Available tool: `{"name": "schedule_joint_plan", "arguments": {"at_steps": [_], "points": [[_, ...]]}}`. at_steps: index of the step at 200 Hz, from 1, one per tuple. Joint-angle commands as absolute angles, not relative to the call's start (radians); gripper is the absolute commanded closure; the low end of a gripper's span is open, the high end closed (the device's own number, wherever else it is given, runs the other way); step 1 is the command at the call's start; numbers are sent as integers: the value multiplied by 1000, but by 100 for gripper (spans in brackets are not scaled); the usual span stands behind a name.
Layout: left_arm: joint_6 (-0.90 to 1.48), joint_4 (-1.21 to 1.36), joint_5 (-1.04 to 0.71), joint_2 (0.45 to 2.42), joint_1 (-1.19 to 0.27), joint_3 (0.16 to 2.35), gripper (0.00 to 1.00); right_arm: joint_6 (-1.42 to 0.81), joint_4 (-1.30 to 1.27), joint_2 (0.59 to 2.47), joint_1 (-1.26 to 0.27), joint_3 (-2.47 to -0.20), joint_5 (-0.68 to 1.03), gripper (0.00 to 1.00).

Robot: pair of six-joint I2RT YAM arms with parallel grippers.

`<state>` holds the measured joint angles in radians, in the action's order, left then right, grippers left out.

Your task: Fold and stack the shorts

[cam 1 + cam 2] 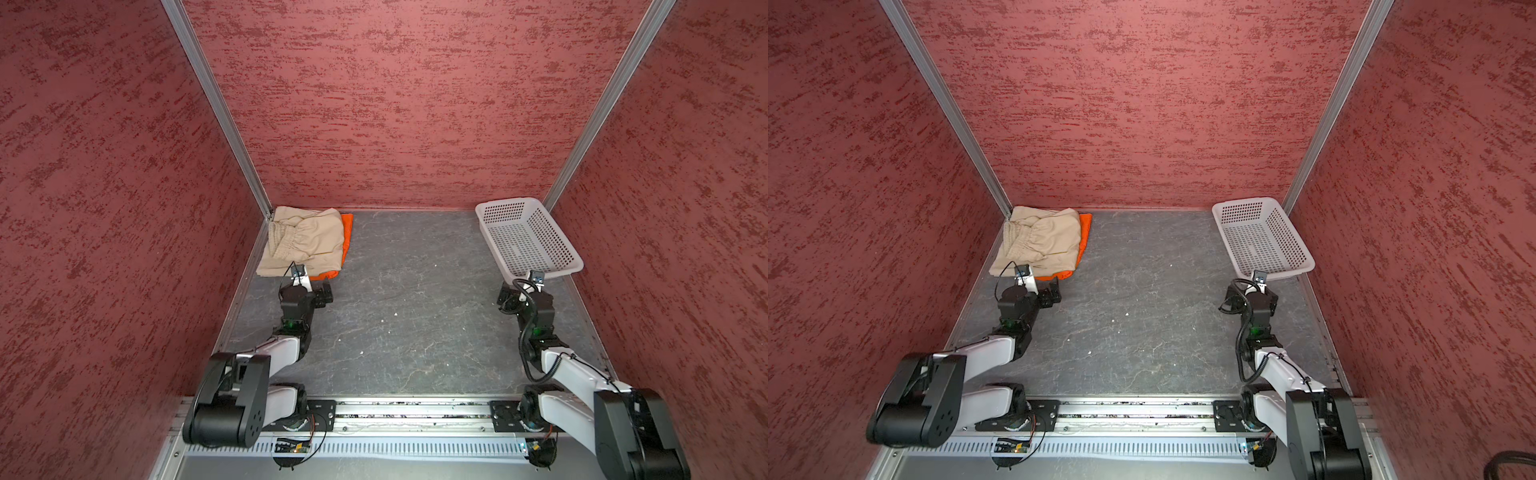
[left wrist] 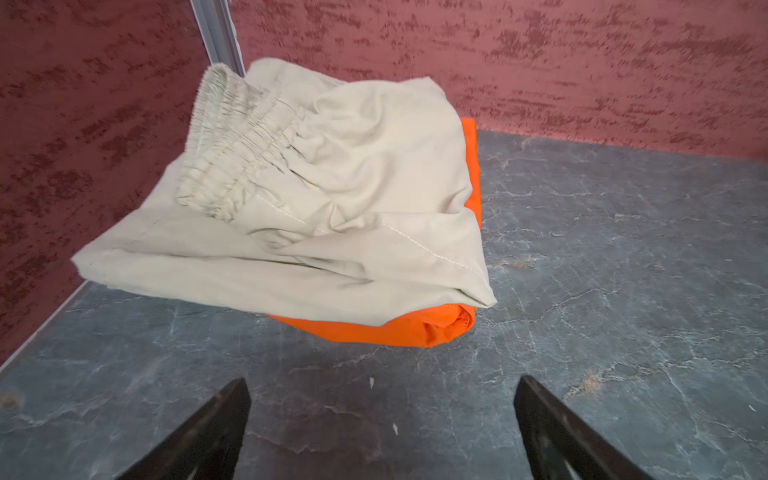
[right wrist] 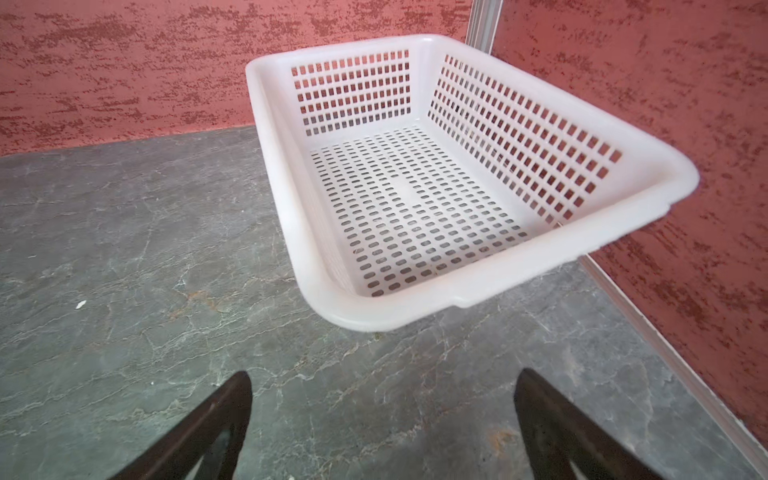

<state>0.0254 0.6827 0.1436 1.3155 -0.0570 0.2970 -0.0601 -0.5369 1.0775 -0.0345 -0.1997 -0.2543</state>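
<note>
Grey tabletop [image 1: 415, 311] holds beige shorts [image 1: 299, 241] folded atop orange shorts [image 1: 348, 232], the job seemingly done, left gripper [image 2: 382, 380] and right gripper [image 3: 384, 374] spread wide, empty.

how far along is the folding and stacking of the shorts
Looks done: the beige shorts lie folded on top of the orange shorts in the far left corner. In hand: nothing; left claw and right claw are open and empty. Left: apparently nothing, perhaps tidying the loose beige fold.

You are looking into a lab test cell: red textured wall panels [image 1: 415, 104] in aluminium corner profiles [image 1: 218, 108] box in a grey stone-patterned desk [image 1: 415, 311].
</note>
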Motion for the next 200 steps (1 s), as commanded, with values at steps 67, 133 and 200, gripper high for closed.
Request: {"name": "schedule_joint_plan", "arguments": {"at_steps": [67, 133, 200], "points": [[27, 936, 98, 1538, 16, 361, 0, 7, -1217, 1427, 0, -197, -121, 1], [27, 928, 102, 1535, 16, 363, 0, -34, -1204, 1558, 2, -266, -237, 1], [27, 925, 100, 1534, 16, 362, 1, -41, -1215, 1557, 2, -259, -260, 1]]}}
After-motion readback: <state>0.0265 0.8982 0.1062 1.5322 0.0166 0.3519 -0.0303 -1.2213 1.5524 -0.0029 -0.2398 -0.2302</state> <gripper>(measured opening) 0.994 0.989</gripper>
